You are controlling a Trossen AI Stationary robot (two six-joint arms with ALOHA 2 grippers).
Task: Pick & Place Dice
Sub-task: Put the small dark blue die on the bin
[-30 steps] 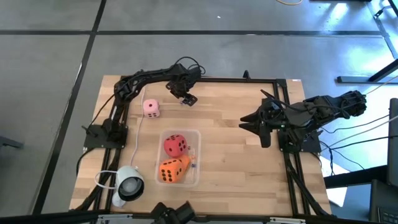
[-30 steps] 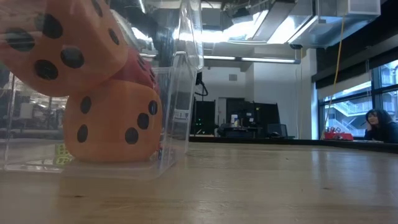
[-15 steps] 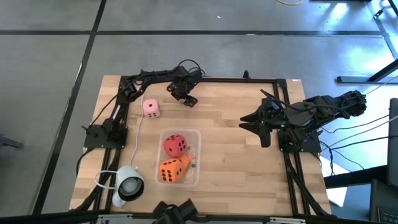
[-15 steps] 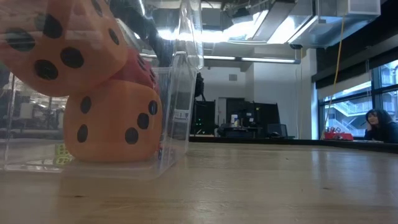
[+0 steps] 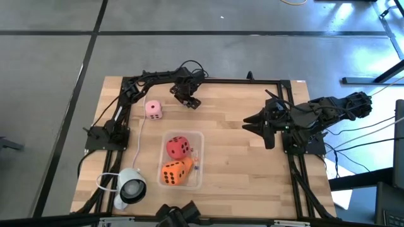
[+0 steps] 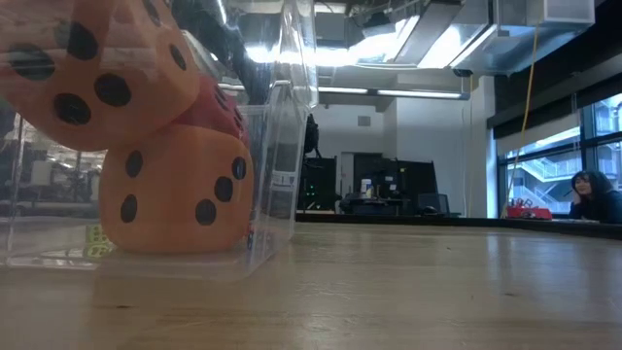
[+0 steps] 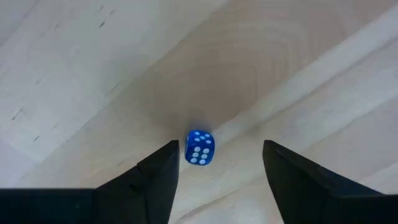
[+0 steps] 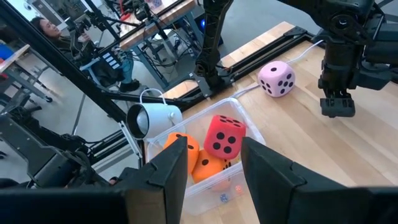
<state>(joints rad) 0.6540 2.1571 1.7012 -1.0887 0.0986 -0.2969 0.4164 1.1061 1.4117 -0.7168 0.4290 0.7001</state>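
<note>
Dice are the matter here, and most already sit in the clear bin (image 5: 201, 157): a red die (image 5: 178, 147) on top toward the far end and two orange dice (image 5: 175, 173) stacked at the near end. The pink die (image 5: 153, 110) lies on the bare counter (image 5: 233, 164), beyond the bin's far-left corner and well apart from it. A much smaller blue die (image 7: 199, 148) also lies on the counter, beyond the bin's far edge, and it shows plainly only in the left wrist view.

The left gripper (image 5: 189, 101) hangs directly over that blue die, which shows in the gap between its two fingers; the jaws stand open, wider than the die, and hold nothing. The right gripper (image 5: 255, 123) waits off to the bin's right, its jaws parted partway with nothing between them.

By my reading, the step in hand is the approach to the blue die, with the grasp not yet made. The next move calls for a straight descent that keeps the die centred, fingertips brought nearly to the wood, then a careful close: so small and hard a cube could easily skid or pop out sideways. After that, a lift and a carry back to the bin. The pink die remains to be fetched.
</note>
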